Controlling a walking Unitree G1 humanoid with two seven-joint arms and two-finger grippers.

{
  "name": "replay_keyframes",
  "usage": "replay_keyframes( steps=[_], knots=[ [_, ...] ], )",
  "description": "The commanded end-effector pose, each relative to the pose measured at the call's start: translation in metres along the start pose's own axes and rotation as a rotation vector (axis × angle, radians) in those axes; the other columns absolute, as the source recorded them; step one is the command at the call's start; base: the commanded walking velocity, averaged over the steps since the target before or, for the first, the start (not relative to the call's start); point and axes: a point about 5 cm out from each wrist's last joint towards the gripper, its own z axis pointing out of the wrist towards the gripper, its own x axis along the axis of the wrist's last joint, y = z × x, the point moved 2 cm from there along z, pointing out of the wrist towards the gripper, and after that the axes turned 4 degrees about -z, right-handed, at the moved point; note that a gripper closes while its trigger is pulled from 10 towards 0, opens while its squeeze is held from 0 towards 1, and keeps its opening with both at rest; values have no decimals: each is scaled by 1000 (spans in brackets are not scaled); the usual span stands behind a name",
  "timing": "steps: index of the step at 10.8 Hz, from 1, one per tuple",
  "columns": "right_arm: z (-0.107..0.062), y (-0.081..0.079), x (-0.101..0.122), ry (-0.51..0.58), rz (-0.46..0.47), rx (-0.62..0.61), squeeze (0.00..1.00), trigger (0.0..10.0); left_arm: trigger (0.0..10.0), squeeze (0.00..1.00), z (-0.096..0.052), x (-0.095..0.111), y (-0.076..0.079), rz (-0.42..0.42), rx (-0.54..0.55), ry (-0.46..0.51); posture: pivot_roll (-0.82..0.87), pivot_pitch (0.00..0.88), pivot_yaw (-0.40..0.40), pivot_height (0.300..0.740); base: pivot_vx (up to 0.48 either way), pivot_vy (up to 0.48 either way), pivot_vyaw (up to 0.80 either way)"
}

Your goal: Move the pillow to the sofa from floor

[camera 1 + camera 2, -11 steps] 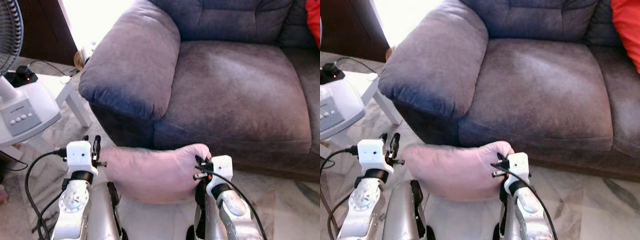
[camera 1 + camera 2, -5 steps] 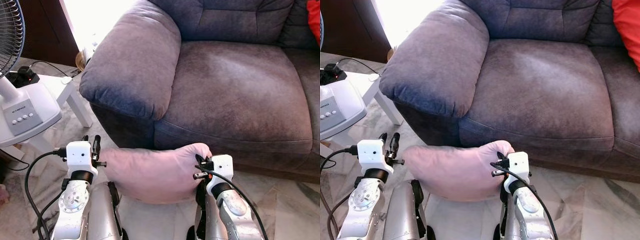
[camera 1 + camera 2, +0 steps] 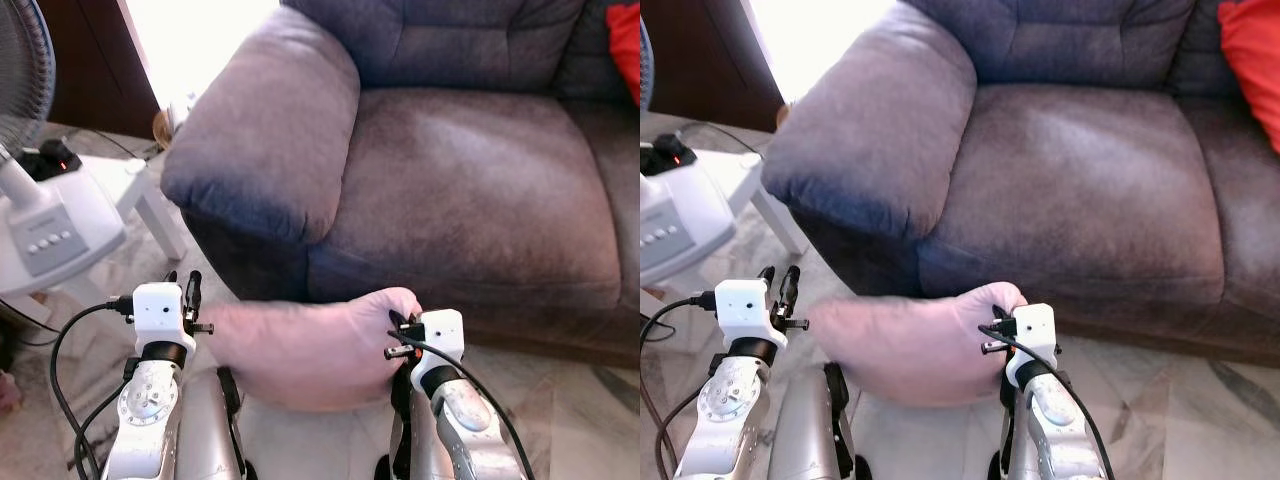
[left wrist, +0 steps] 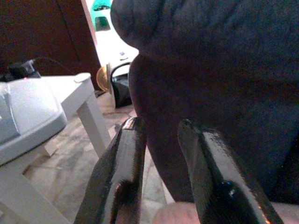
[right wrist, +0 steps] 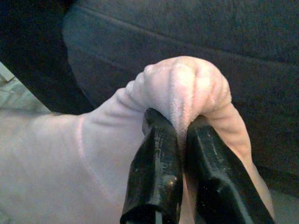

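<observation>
The pink pillow (image 3: pixel 300 350) lies sideways, its long side running left to right between the two arms, just in front of the gray sofa (image 3: pixel 450 170). Its bottom edge shows between the arms. The right gripper (image 5: pixel 180 140) pinches one bunched corner. The left gripper (image 4: pixel 159 135) has nothing in it, its fingers a little apart beside the other end.

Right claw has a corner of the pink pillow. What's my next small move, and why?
Probably lift the right claw up and forward toward the sofa seat cushion. Its fingers are pinched shut on a bunched corner of the pink pillow, which hangs below the seat's front edge. The left claw is open beside the pillow's other end, holding nothing, so the right arm carries it alone.
</observation>
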Motion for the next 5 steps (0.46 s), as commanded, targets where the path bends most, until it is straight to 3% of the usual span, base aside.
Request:
replay_keyframes(
  steps=[1, 5],
  knots=[
    [5, 5, 44, 189, -31, -22, 0, 10000, 10000, 0, -2, -3, -3, -5, 6, -8, 127, 125, -22, 549, 0, 0, 0],
    [6, 5, 45, 189, -29, -21, 0, 10000, 10000, 0, -1, -3, -3, -6, 6, -5, 128, 120, -24, 620, 0, 0, 0]
  ],
)
